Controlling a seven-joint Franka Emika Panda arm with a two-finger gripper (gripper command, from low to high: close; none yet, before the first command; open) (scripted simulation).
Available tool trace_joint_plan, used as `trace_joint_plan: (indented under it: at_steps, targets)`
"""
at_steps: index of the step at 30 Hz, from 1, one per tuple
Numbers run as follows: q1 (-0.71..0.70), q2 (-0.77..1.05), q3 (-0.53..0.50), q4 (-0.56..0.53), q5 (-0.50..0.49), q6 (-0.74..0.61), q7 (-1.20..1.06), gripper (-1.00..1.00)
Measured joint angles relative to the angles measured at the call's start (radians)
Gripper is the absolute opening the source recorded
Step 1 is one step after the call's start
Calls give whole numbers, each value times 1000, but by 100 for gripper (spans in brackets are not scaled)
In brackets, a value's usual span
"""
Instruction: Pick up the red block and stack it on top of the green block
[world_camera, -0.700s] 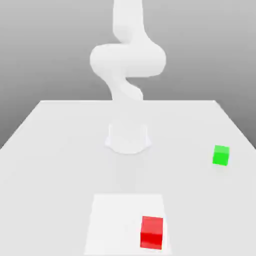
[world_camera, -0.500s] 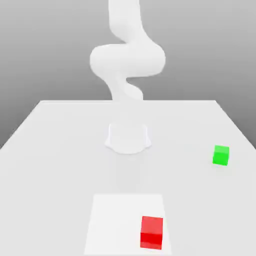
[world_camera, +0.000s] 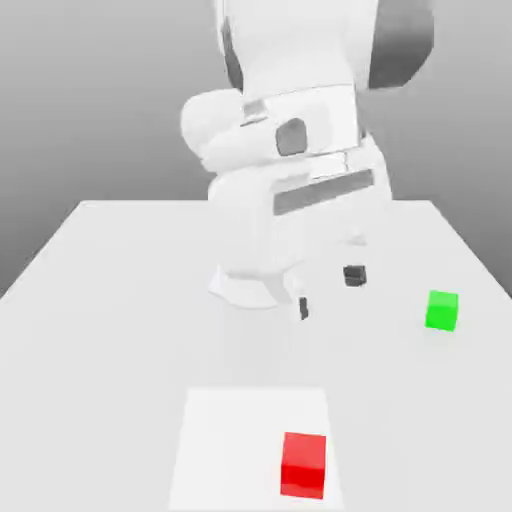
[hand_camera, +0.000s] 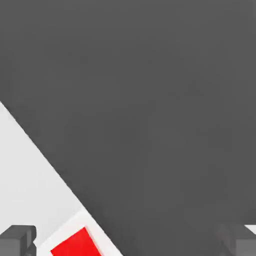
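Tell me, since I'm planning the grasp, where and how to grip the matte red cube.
The matte red cube sits flat on the white square, top uncovered, nothing beside it. I'd come from straight above, gripper open, and likely pinch two opposite upright faces, turned square to them.

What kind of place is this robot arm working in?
Probably a simulated robotics test scene: a bare gray gradient backdrop, a plain white table, and a robot arm set up near plain red and green cubes.
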Motion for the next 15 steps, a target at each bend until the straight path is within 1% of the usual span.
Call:
trace_joint_plan:
  at_steps: [5,10,12,15]
  targets:
    - [21,140,6,-33,1,59,-193,0]
    - [17,268,12,-67,-61,124,-339,0]
    - [6,331,29,-63,-48,172,-377,0]
    - [-28,439,75,-47,8,257,-426,0]
